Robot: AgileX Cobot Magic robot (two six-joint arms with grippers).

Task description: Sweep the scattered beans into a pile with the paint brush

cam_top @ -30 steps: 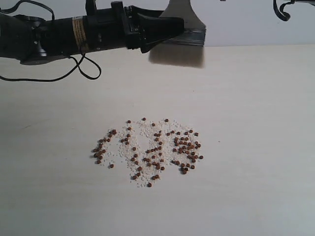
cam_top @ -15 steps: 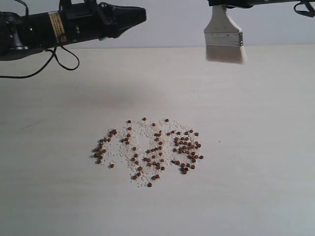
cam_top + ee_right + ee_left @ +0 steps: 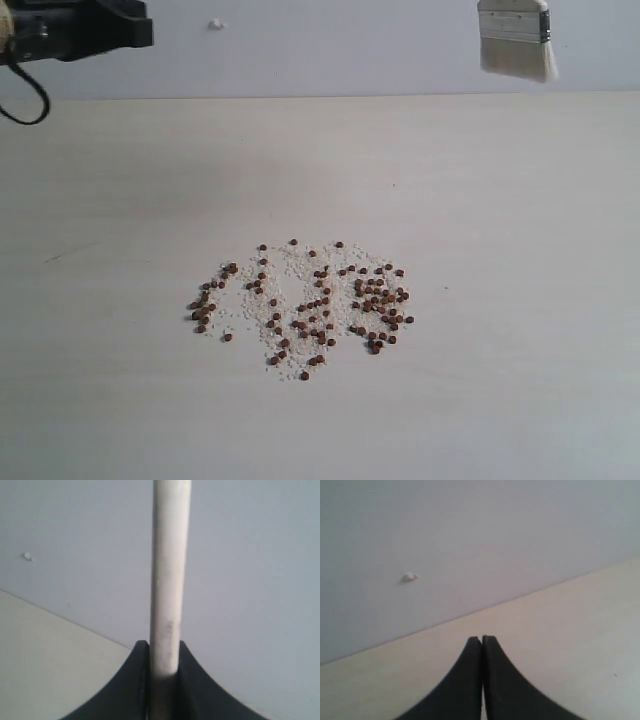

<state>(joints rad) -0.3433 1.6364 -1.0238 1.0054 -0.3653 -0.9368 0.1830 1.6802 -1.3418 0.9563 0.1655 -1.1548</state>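
While right hand [image 3: 162, 649] clamps paint brush [image 3: 515, 45], left hand [image 3: 481, 641] closed, empty

The worktop [image 3: 520, 200] is pale and matt with a faint wood-like grain, the beans [image 3: 372, 296] are smooth, dull reddish-brown among chalky whitish grains [image 3: 290, 268], the paint brush [image 3: 515, 40] has soft off-white bristles [image 3: 516, 60], a shiny silver metal ferrule [image 3: 513, 24] and a smooth pale handle [image 3: 169, 580], and the jaws of the left gripper [image 3: 481, 641] and right gripper [image 3: 162, 645] look like matt black plastic.
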